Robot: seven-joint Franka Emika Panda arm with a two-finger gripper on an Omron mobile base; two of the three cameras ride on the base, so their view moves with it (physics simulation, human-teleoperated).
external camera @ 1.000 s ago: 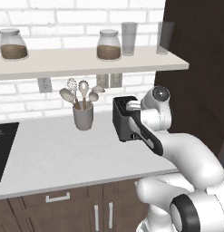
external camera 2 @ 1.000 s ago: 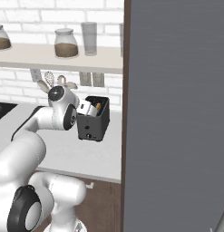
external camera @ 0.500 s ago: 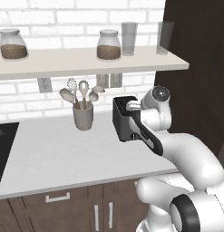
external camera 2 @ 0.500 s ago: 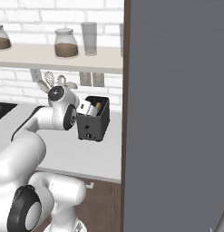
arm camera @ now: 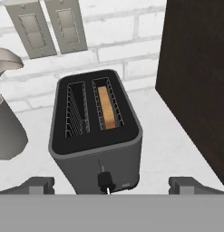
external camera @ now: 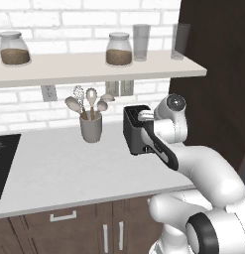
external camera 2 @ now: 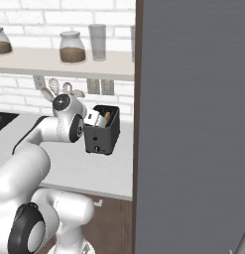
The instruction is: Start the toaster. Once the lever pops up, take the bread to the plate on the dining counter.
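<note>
- The toaster (arm camera: 96, 136) fills the middle of the hand view, its narrow end toward the camera; in the left base view it sits right of centre on the worktop (external camera: 59, 168), and in the right base view it is just left of centre, partly behind the arm.
- It is a dark boxy unit with two long top slots. The bread (arm camera: 107, 108) stands on edge in the right slot, a thin golden-tan strip sunk below the rim. The left slot shows nothing but its wire guides.
- The lever (arm camera: 104, 177) is a small dark knob on a thin slot at the lower middle of the hand view. It sits low on the end face, which suggests it is pressed down or nearly so, though I cannot be sure the toaster is running.
- The gripper (arm camera: 111, 185) hovers just in front of that end face. Its two tips (arm camera: 38, 185) show at the bottom left and bottom right of the hand view, spread wide apart with nothing between them, so the jaws stand open and empty.
- Judged progress: early. At most the start step is done or being finished. The bread is not yet lifted out.
- Left to do: wait for the lever to rise, pull the slice from the right slot, carry it to the plate on the dining counter.
- Around it: a grey utensil holder (external camera: 91, 128) left of the toaster, jars (external camera: 119, 49) on the shelf at the top of the frame, two wall outlets (arm camera: 47, 27) at the upper left of the hand view, and a dark panel (arm camera: 195, 77) close on the right.
</note>
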